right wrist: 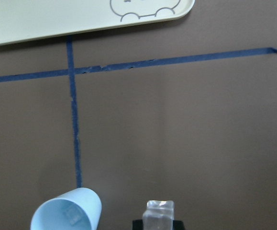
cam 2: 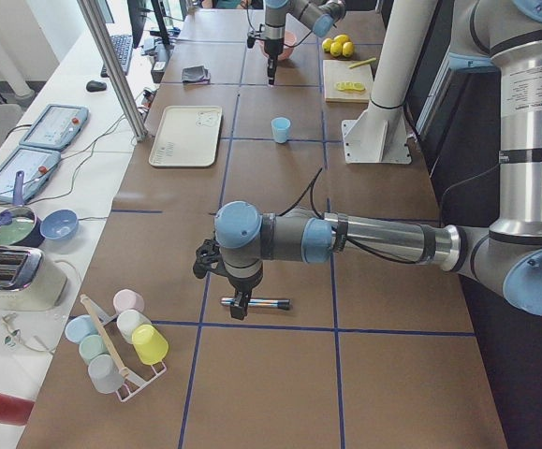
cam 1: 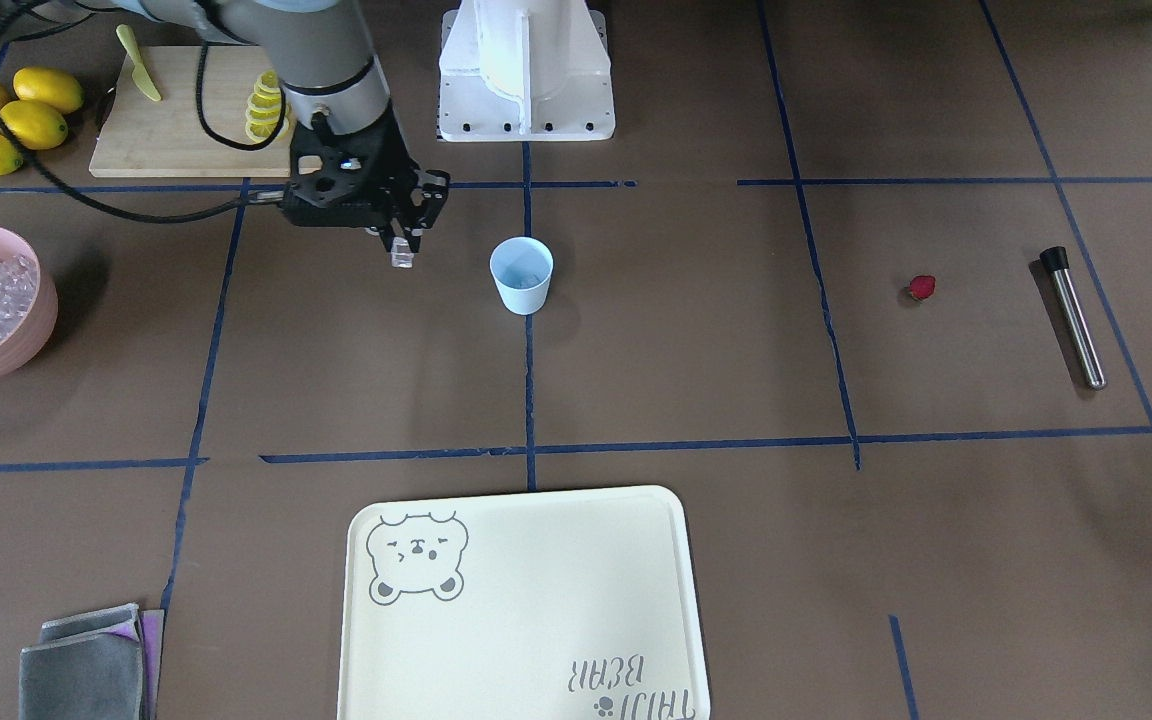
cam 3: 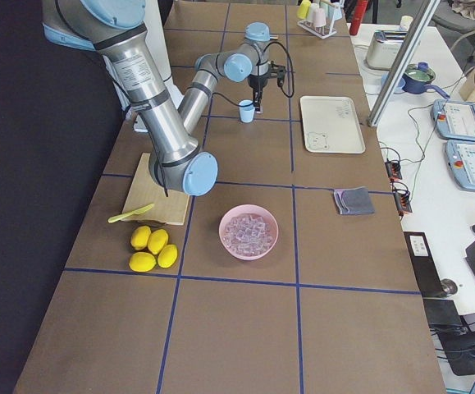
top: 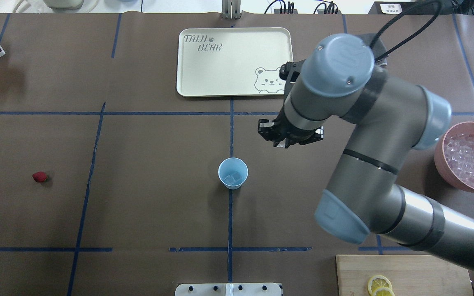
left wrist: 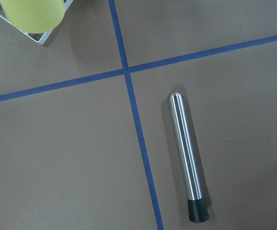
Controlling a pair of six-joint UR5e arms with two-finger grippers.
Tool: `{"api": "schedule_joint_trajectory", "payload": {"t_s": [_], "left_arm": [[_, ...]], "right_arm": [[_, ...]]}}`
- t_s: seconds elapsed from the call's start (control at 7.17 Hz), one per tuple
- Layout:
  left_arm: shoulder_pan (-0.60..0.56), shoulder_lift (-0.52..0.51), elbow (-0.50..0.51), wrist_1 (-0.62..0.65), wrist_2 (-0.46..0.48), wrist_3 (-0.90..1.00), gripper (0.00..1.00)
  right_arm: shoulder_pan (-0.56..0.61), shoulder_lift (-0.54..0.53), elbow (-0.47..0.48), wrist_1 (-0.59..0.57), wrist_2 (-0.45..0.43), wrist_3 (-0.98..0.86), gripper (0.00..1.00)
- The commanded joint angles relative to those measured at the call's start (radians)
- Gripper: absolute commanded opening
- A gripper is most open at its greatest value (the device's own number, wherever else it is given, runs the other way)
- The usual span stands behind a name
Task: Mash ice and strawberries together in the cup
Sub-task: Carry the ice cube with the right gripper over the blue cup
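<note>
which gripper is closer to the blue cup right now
Right. The right gripper, shut on an ice cube, hangs just beside the cup. The left gripper is far off, near the metal muddler.

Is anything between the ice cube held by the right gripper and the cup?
Nothing visible. The right gripper holds the ice cube beside the cup, with only bare table between them; the cup's mouth is open.
</note>
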Motion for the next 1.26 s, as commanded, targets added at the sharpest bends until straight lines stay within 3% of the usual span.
{"api": "schedule_joint_trajectory", "payload": {"t_s": [0.0,0.7,0.84,0.98,1.12], "left_arm": [[0.0,0.002,0.001,0.0,0.0,0.0,1.0],[0.0,0.002,0.001,0.002,0.0,0.0,1.0],[0.0,0.002,0.001,0.002,0.0,0.0,1.0],[0.0,0.002,0.001,0.002,0.0,0.0,1.0],[0.0,0.002,0.001,0.0,0.0,0.0,1.0]], "right_arm": [[-0.11,0.103,-0.113,0.001,-0.097,0.105,0.02],[-0.164,0.166,-0.217,0.012,-0.142,0.157,0.02],[-0.164,0.166,-0.219,0.012,-0.142,0.147,0.1],[-0.173,0.161,-0.219,0.012,-0.146,0.153,0.99],[-0.173,0.164,-0.22,0.012,-0.151,0.153,0.99]]}}
